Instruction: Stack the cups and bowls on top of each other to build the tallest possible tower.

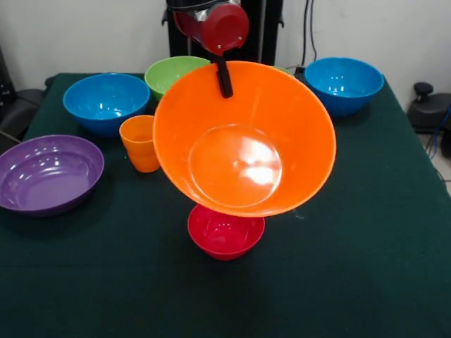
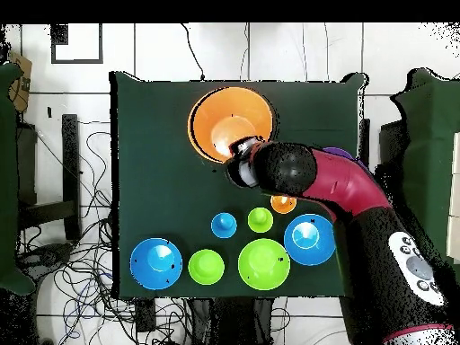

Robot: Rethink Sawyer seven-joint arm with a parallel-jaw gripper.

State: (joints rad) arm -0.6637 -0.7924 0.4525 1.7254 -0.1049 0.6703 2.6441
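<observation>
Front view: the pincer (image 1: pixel 224 88) clamps the rim of the big glossy orange bowl (image 1: pixel 243 141), tilted, lifted clear of the table (image 1: pixel 366 267); directly below sits a small red bowl (image 1: pixel 225 232).

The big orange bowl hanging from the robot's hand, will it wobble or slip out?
Probably a bit wobbly: the big orange bowl hangs tilted, held only at its upper rim by the hand. Its glossy surface looks slippery, so it might slide. It seems to keep its round shape, so it is likely stiff.
</observation>
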